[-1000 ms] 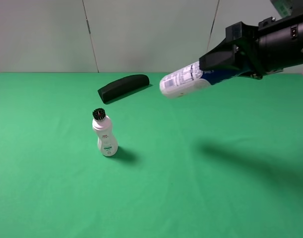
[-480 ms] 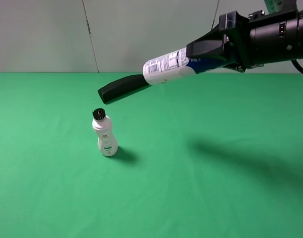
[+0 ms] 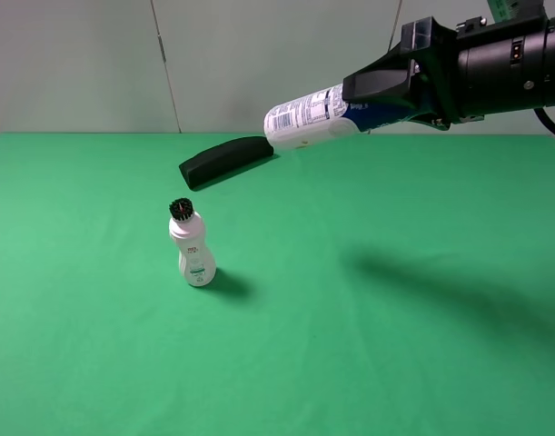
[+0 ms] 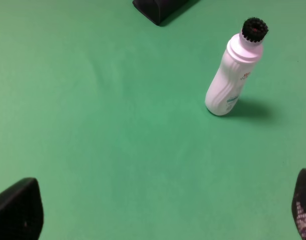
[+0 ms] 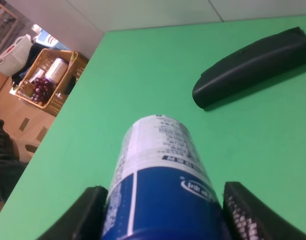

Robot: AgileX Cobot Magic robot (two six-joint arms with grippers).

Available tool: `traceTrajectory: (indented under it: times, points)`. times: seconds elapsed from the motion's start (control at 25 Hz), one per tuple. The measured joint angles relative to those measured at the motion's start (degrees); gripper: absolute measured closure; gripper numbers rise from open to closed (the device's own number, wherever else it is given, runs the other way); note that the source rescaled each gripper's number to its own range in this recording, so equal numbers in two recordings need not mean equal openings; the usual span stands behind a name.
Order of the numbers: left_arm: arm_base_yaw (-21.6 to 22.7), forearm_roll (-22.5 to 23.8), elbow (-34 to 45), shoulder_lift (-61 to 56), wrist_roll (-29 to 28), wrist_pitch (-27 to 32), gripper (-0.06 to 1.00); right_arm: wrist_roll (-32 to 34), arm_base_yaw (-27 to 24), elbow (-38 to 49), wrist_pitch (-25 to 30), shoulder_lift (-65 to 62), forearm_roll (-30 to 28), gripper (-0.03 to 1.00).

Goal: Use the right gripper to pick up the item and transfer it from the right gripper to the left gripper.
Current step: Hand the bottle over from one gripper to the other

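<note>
Bottle (image 3: 309, 116), one end hidden in R tool (image 3: 361, 100) clamp; L tool (image 4: 160, 210) spread wide, mostly cropped.

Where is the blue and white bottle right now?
In the exterior high view the blue and white bottle is at upper right, held above the green table in the right gripper, its free end pointing left toward the black curved object.

canister (image 3: 309, 116) higher, further left
</note>
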Motion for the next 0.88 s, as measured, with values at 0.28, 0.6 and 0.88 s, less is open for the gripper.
traceTrajectory:
  times: [0.28,0.6,0.88]
  points:
    - [0.0,0.0,0.0,0.0,0.0,0.0,-0.06,0.0,0.0,0.0,0.0,0.0,-0.3,0.97]
    - [0.0,-2.5,-0.3,0.0,0.0,-3.5,-0.06,0.0,0.0,0.0,0.1,0.0,-0.7,0.97]
    - [0.0,-11.5,-0.8,9.0,12.3,-16.2,-0.06,0.0,0.0,0.0,0.1,0.0,-1.0,0.97]
